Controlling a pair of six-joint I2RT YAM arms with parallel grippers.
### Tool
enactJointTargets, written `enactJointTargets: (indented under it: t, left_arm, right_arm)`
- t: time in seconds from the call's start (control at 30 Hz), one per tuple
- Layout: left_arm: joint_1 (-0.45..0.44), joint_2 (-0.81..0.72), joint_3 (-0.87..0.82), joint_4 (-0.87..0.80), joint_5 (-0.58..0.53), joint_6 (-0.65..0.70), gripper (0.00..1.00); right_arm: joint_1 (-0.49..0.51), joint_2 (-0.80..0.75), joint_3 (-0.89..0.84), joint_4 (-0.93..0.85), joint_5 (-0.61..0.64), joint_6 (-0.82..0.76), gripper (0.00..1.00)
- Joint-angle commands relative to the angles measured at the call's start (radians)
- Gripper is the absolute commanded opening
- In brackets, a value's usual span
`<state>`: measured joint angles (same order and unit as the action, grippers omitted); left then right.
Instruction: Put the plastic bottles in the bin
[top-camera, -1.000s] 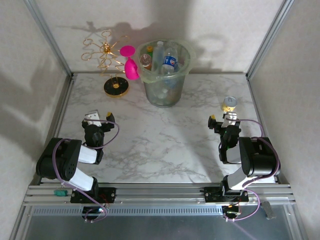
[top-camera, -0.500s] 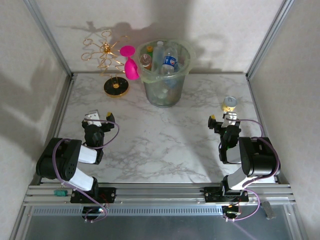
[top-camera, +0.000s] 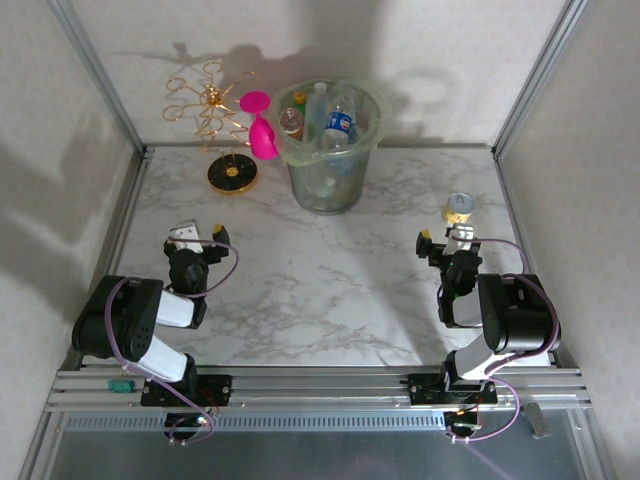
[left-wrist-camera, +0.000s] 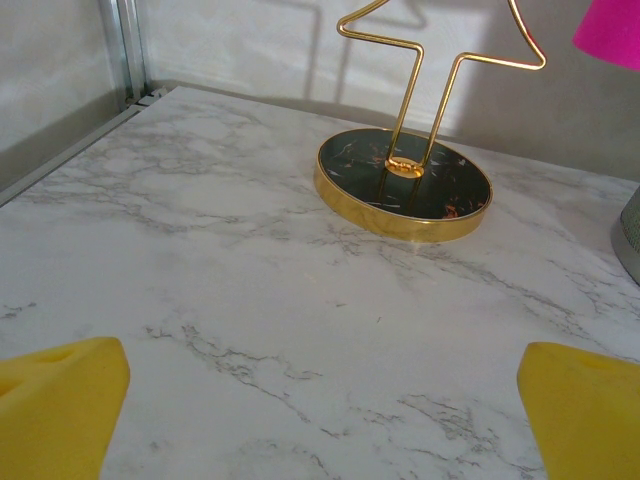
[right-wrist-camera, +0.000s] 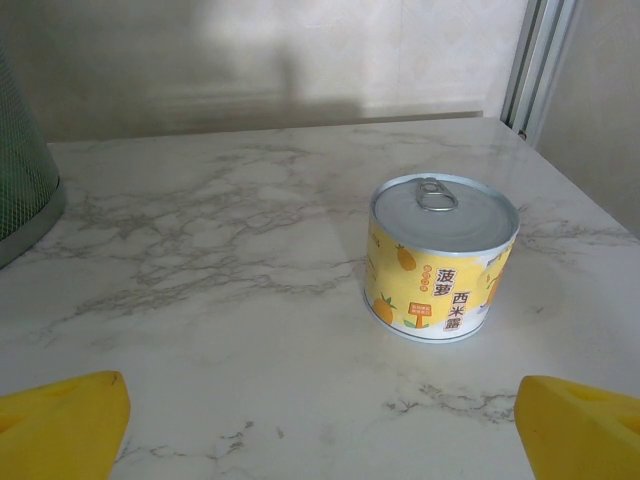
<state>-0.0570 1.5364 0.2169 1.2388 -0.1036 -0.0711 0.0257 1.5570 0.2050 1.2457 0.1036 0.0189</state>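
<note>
At the left we are holding our left gripper (top-camera: 200, 234) low over the marble table (top-camera: 320, 290), near its left edge. Its jaws are standing wide apart with nothing between them. In the left wrist view its yellow fingertips (left-wrist-camera: 60, 405) are showing at the two bottom corners, with bare marble between them.

Ahead of that gripper we are seeing a gold wire stand (top-camera: 231, 174), sitting on a round dark base with a gold rim at the far left of the table. Just right of it a pink goblet (top-camera: 262, 134) is tilting with its foot upward. We cannot tell whether it is hanging from the stand or leaning on something.

Moving right, the bin (top-camera: 325, 190) is standing upright at the far middle of the table, just beside the goblet. The plastic bottles (top-camera: 338, 122) are lying inside it. Several necks and caps are reaching up to about the rim, one bottle is showing a blue label, and more are showing dimly through the wall.

At the right we are holding our right gripper (top-camera: 445, 240) low near the table's right edge, jaws spread wide and empty. Its yellow fingertips (right-wrist-camera: 60, 425) are framing the right wrist view. Just beyond it a small can (right-wrist-camera: 440, 260) with a yellow label is standing upright, pull tab on top, apart from the fingers.
</note>
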Motion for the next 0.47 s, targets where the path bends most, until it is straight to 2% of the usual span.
enactJointTargets:
  t: [0.0, 0.43]
  left_arm:
    - [-0.001, 0.005, 0.015, 0.042, 0.009, 0.013, 0.99]
    - [0.002, 0.004, 0.015, 0.041, 0.012, 0.012, 0.99]
  right_arm:
    - [-0.004, -0.013, 0.013, 0.041, -0.002, 0.009, 0.99]
    - [-0.004, -0.012, 0.013, 0.041, -0.002, 0.009, 0.99]
